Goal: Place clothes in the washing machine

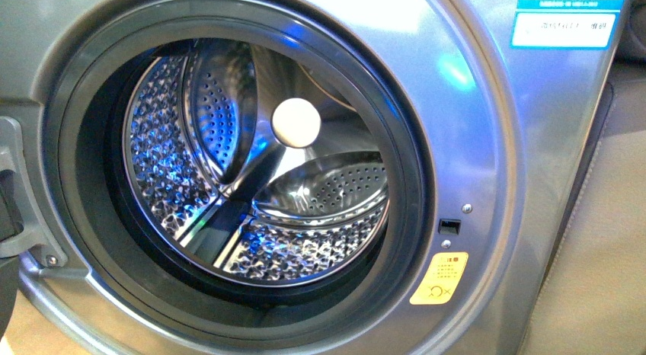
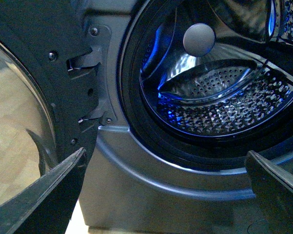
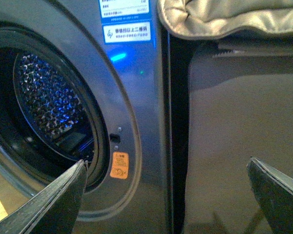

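In the front view the washer [image 1: 495, 164] filled the frame, its porthole open on the steel drum [image 1: 175, 164], with a yellow sticker [image 1: 440, 279] at lower right. In the left wrist view the left gripper [image 2: 165, 152] was spread and empty, facing the drum mouth, with the door [image 2: 19, 122] open at left. In the right wrist view the right gripper [image 3: 167, 161] was also spread and empty, before the washer's right edge.

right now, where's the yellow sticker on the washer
In the front view the yellow sticker sits on the washing machine's silver front, at the porthole's lower right, just below the latch slot.
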Available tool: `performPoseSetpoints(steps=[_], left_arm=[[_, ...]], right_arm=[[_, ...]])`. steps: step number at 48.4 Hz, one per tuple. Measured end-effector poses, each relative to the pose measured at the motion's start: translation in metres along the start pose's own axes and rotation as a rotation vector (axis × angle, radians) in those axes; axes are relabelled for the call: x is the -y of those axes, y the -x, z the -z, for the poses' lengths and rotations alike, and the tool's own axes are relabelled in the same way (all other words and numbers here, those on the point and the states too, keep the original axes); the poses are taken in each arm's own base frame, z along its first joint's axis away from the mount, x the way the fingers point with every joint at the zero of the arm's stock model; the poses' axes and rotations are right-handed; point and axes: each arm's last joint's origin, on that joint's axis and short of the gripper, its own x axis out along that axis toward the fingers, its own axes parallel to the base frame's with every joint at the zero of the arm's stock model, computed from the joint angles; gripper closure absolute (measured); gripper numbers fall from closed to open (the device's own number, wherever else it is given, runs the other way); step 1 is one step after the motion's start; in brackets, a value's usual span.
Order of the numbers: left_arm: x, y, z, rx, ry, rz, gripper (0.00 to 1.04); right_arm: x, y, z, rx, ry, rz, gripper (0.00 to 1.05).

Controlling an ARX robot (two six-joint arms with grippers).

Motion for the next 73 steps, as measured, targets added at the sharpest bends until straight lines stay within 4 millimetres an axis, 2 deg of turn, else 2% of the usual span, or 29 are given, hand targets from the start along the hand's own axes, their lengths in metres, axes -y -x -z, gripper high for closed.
performPoseSetpoints(steps=[9,13,18,25,32,41,51,59,64,73], left_arm=[[0.0,0.0,0.0,0.0,0.0,0.0,0.07],[0.0,0.0,0.0,0.0,0.0,0.0,0.07],[0.0,0.0,0.0,0.0,0.0,0.0,0.07],[0.0,0.0,0.0,0.0,0.0,0.0,0.07],[0.0,0.0,0.0,0.0,0.0,0.0,0.07],[0.0,0.0,0.0,0.0,0.0,0.0,0.07],[0.0,0.0,0.0,0.0,0.0,0.0,0.07],[0.0,0.0,0.0,0.0,0.0,0.0,0.07],[0.0,0.0,0.0,0.0,0.0,0.0,0.07],[0.0,0.0,0.0,0.0,0.0,0.0,0.07]], right_arm=[[0.02,-0.005,-0.027,0.054,0.031,0.055,0.07],[0.038,-0.008,-0.048,0.074,0.046,0.109,0.07],[0.057,-0.011,-0.062,0.065,0.031,0.171,0.07],[0.088,-0.017,-0.074,0.007,-0.1,0.265,0.07],[0.116,-0.021,-0.073,-0.1,-0.265,0.386,0.07],[0.141,-0.016,-0.047,-0.245,-0.381,0.556,0.07],[0.155,-0.004,-0.023,-0.348,-0.414,0.648,0.07],[0.17,0.005,0.014,-0.443,-0.435,0.704,0.07],[0.179,0.007,0.03,-0.48,-0.441,0.739,0.07],[0.2,0.014,0.092,-0.634,-0.502,0.861,0.07]])
